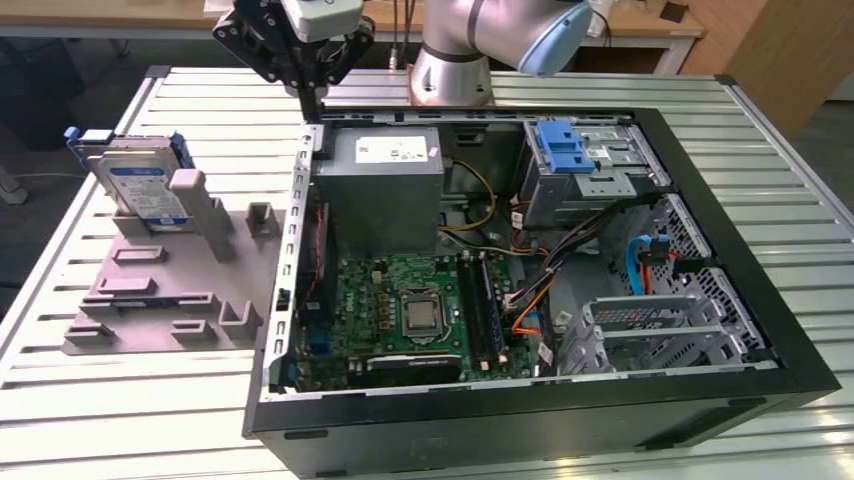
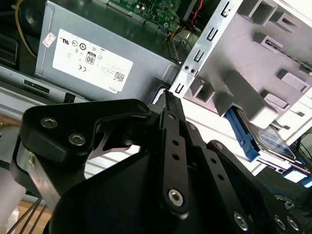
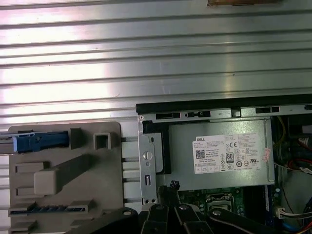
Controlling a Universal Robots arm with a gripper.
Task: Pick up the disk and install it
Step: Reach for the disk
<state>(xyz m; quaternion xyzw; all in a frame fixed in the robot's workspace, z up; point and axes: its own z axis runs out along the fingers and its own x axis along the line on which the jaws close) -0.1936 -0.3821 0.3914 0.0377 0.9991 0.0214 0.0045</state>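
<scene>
1. Claw (image 1: 311, 110) hangs above the far corner of the open computer case (image 1: 534, 405), near the grey power supply box (image 1: 380, 190). Its fingers are pressed together and hold nothing.
2. The disk (image 1: 140, 185) stands on edge in a slot of the grey holder (image 1: 160, 290), on the bench (image 1: 107, 400), at the exterior view's left of the case.
3. Disk and claw are well apart.
4. In the second wrist view, the disk's (image 2: 265, 136) blue rail shows behind the holder.

A slatted metal table (image 1: 134, 420) stands before wooden furniture (image 1: 781, 50).
</scene>
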